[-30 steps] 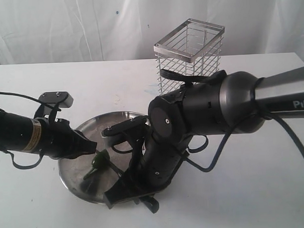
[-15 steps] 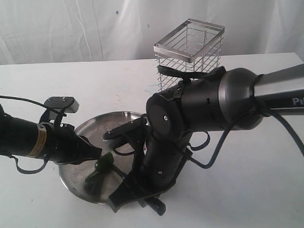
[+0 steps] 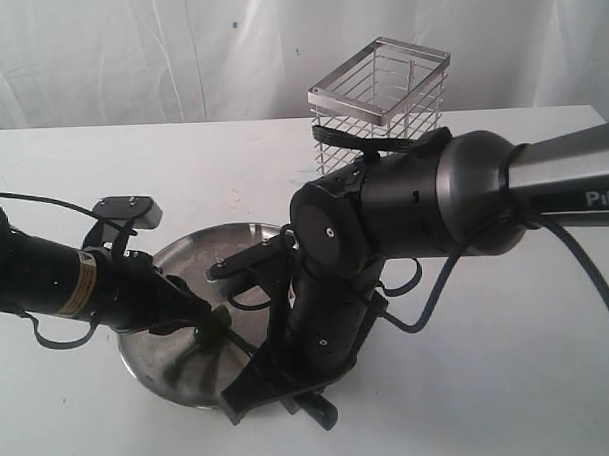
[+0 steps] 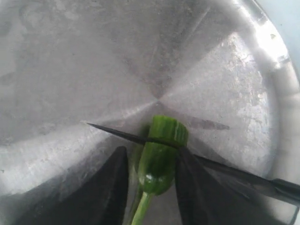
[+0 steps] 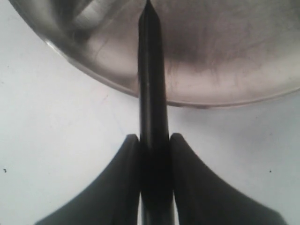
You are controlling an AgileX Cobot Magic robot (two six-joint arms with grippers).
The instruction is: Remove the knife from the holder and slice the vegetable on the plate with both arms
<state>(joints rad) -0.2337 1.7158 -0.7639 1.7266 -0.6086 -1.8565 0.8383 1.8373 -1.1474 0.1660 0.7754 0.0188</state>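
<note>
My left gripper [image 4: 149,187] has moved in and now has its part-open fingers around the vegetable [image 4: 159,157]; my right gripper [image 5: 153,145] grips the knife [image 4: 140,137], its blade starting a slice.

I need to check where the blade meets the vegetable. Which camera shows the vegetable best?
The left wrist view: the vegetable sits between the left claw fingers, the knife blade lying across it. The exterior view shows only a dark green glimpse beside the arms. The right wrist view misses it.
</note>
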